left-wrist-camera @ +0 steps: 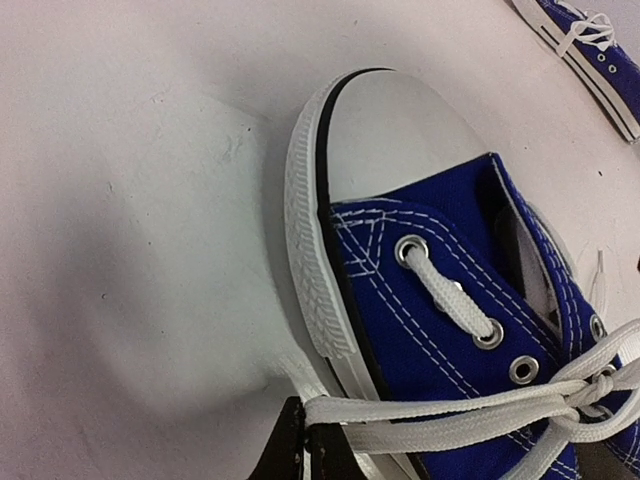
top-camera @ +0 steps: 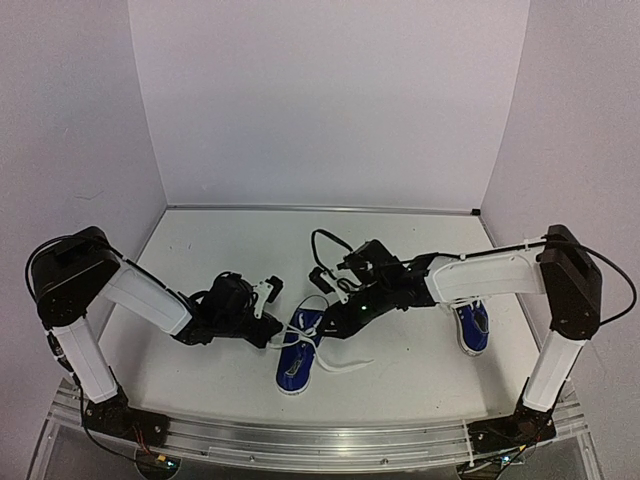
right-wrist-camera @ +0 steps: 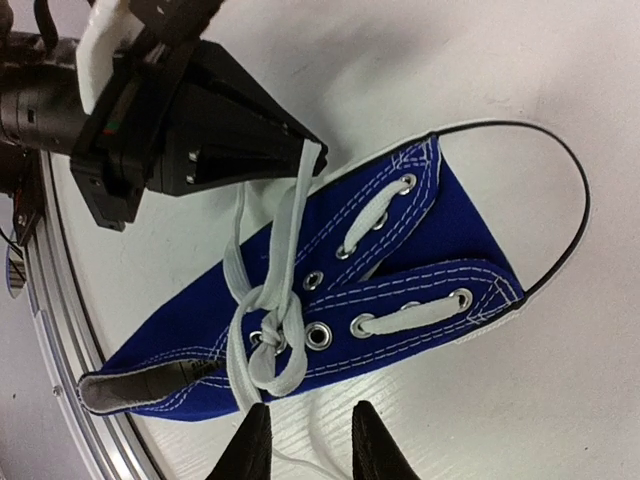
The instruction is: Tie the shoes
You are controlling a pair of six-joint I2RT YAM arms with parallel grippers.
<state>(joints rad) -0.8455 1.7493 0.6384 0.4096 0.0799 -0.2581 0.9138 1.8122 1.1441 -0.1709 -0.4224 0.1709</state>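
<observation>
A white tabletop [top-camera: 220, 250] stands in a booth of plain white walls [top-camera: 330, 100], with an aluminium rail [top-camera: 320, 440] along its near edge. The left fingers [right-wrist-camera: 250, 130] are pinched closed on a loop of the long white lace [right-wrist-camera: 290, 230] of a small blue canvas sneaker with a white rubber sole [top-camera: 298, 358], which lies near the tabletop's middle. The right fingers [right-wrist-camera: 250, 445] stand partly apart just beside the lace's knot, gripping nothing. A second matching blue sneaker [top-camera: 472, 325] lies well apart on the right side.

No lettering, brand mark, number or sign is showing readably anywhere; the shoe [right-wrist-camera: 450, 230] and its lace [right-wrist-camera: 288, 230] just ahead of the right gripper [right-wrist-camera: 311, 412] are showing none.
</observation>
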